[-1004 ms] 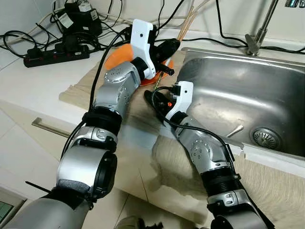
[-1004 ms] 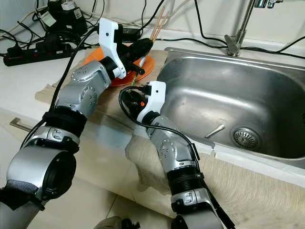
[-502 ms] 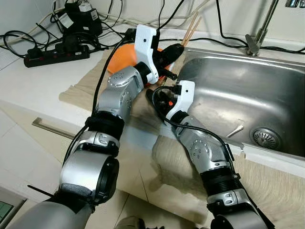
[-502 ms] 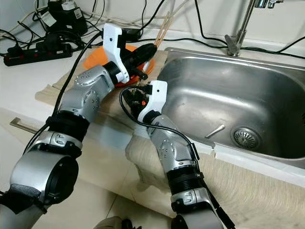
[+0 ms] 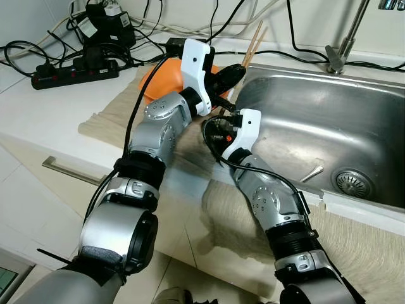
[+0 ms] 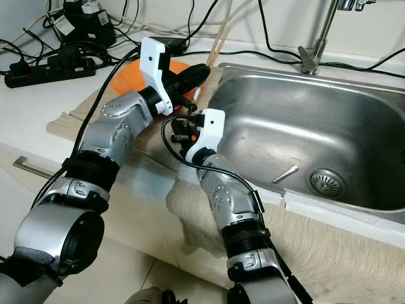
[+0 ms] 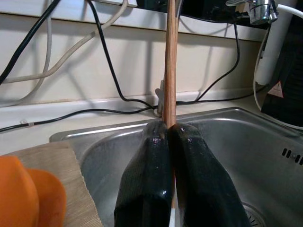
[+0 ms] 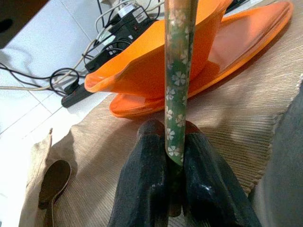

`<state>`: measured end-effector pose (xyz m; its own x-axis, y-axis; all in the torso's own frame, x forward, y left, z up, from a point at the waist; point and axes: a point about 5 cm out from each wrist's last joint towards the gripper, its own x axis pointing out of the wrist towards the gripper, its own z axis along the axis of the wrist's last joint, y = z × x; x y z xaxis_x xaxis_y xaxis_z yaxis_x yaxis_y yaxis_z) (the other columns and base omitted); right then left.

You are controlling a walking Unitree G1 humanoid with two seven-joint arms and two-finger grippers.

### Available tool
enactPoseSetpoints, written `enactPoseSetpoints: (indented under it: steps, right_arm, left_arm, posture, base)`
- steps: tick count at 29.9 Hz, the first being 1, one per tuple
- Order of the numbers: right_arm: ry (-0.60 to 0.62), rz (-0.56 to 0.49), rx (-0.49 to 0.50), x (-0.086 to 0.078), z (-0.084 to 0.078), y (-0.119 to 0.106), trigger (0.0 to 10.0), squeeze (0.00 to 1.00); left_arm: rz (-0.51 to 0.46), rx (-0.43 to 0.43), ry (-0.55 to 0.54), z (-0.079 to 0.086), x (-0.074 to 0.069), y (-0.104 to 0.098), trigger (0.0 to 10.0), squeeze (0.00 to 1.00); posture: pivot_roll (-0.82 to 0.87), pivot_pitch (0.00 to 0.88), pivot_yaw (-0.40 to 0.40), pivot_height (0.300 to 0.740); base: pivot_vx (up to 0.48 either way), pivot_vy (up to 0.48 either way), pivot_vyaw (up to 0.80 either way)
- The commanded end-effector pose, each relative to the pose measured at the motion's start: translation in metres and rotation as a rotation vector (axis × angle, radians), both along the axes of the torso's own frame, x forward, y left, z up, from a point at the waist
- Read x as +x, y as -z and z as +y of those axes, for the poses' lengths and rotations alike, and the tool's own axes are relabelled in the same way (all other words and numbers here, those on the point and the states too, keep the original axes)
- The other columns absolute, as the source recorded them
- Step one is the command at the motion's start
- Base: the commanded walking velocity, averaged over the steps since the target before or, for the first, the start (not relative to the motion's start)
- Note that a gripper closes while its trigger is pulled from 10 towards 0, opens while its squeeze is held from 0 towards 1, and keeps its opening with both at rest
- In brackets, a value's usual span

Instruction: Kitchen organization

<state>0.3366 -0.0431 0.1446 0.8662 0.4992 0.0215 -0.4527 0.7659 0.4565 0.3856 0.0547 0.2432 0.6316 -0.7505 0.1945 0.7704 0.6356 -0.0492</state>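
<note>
Shifted since a second ago: left gripper lowered a little and moved slightly toward the sink, right gripper raised a little and drawn in just beneath it. Clamped tight in the left gripper's black fingers, a pair of wooden chopsticks, plain pale brown in their upper part, long and straight, upper ends leaning back over the counter's rear edge toward the wall and cables. Pinched likewise in the right gripper's fingers, the same chopsticks' green handle ends with small white flowers, standing upright in front of the dishes. Just behind, an orange bowl resting tilted on an orange plate, both on a beige ribbed mat spread along the counter. Lying on the mat's outer part, a wooden spoon. To the right, the steel sink, wide and open, drain in the near-right part, a small metal piece beside it, faucet at the rear rim. Farther left, a black power strip amid tangled cords on the white counter. At the front edge, a drawer handle.
</note>
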Motion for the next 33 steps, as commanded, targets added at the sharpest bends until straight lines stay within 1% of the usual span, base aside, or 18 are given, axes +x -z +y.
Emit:
enactPoseSetpoints:
  steps: [1, 4, 8, 11, 12, 13, 14, 15, 16, 19, 20, 22, 30, 32, 33]
  right_arm:
    - [-0.033, -0.023, 0.035, 0.001, 0.020, -0.013, 0.0, 0.00]
    - [-0.029, -0.020, 0.036, 0.002, 0.019, -0.013, 0.0, 0.00]
    - [-0.021, -0.015, 0.038, 0.002, 0.017, -0.012, 0.0, 0.00]
    - [-0.020, -0.013, 0.040, 0.003, 0.017, -0.011, 0.0, 0.00]
    - [-0.018, -0.011, 0.040, 0.003, 0.017, -0.010, 0.0, 0.00]
    - [-0.018, -0.011, 0.040, 0.003, 0.017, -0.010, 0.0, 0.00]
    - [-0.016, -0.008, 0.040, 0.002, 0.017, -0.010, 0.0, 0.00]
    - [-0.014, -0.007, 0.039, 0.002, 0.016, -0.009, 0.0, 0.00]
    - [-0.013, -0.005, 0.038, 0.002, 0.016, -0.009, 0.0, 0.00]
    - [-0.011, -0.004, 0.036, 0.003, 0.016, -0.009, 0.0, 0.00]
    - [0.006, 0.003, 0.026, 0.004, 0.014, -0.006, 0.0, 0.00]
    - [0.018, 0.008, 0.018, 0.004, 0.011, -0.004, 0.0, 0.00]
    - [0.028, 0.011, 0.011, 0.005, 0.009, -0.003, 0.0, 0.00]
    - [0.029, 0.011, 0.011, 0.005, 0.009, -0.003, 0.0, 0.00]
    - [0.030, 0.010, 0.011, 0.006, 0.009, -0.003, 0.0, 0.00]
  left_arm:
    - [-0.005, 0.027, 0.006, 0.002, -0.001, 0.001, 0.0, 0.00]
    - [-0.009, 0.041, 0.003, 0.003, -0.001, 0.003, 0.0, 0.00]
    - [-0.018, 0.090, 0.001, 0.005, -0.001, 0.008, 0.0, 0.00]
    - [-0.018, 0.105, 0.008, 0.006, -0.002, 0.009, 0.0, 0.00]
    - [-0.020, 0.135, 0.002, 0.006, -0.002, 0.012, 0.0, 0.00]
    - [-0.020, 0.135, 0.002, 0.006, -0.002, 0.012, 0.0, 0.00]
    - [-0.022, 0.185, -0.037, 0.008, 0.000, 0.016, 4.1, 0.00]
    - [-0.022, 0.197, -0.042, 0.008, 0.000, 0.017, 10.0, 0.00]
    - [-0.022, 0.211, -0.051, 0.009, 0.001, 0.020, 10.0, 1.00]
    - [-0.018, 0.222, -0.054, 0.011, 0.001, 0.024, 10.0, 1.00]
    - [-0.003, 0.242, -0.076, 0.017, 0.001, 0.032, 10.0, 1.00]
    - [0.007, 0.250, -0.093, 0.021, 0.002, 0.036, 10.0, 1.00]
    - [0.012, 0.252, -0.122, 0.031, 0.003, 0.037, 10.0, 1.00]
    - [0.010, 0.251, -0.130, 0.033, 0.004, 0.036, 10.0, 1.00]
    - [0.002, 0.246, -0.145, 0.037, 0.006, 0.032, 10.0, 1.00]
  posture:
    - [0.07, 0.029, 0.094, 0.740]
    - [0.07, 0.032, 0.092, 0.740]
    - [0.07, 0.032, 0.092, 0.740]
    - [0.07, 0.032, 0.092, 0.740]
    - [0.07, 0.036, 0.092, 0.740]
    - [0.07, 0.036, 0.092, 0.740]
    - [0.07, 0.036, 0.092, 0.740]
    - [0.07, 0.036, 0.092, 0.740]
    - [0.07, 0.037, 0.092, 0.740]
    - [0.07, 0.037, 0.092, 0.740]
    - [0.07, 0.041, 0.093, 0.740]
    - [0.07, 0.041, 0.093, 0.740]
    - [0.07, 0.041, 0.092, 0.740]
    - [0.07, 0.041, 0.092, 0.740]
    - [0.07, 0.041, 0.092, 0.740]
  base:
    - [0.000, 0.000, 0.00]
    - [0.000, 0.000, 0.00]
    - [0.000, 0.000, 0.00]
    - [0.000, 0.000, 0.00]
    - [0.000, 0.000, 0.00]
    - [0.000, 0.000, 0.00]
    - [0.000, 0.000, 0.00]
    - [0.000, 0.000, 0.00]
    - [0.000, 0.000, 0.00]
    - [0.000, 0.000, 0.00]
    - [0.000, 0.000, 0.00]
    - [0.000, 0.000, 0.00]
    - [0.000, 0.000, 0.00]
    - [0.000, 0.000, 0.00]
    - [0.000, 0.000, 0.00]
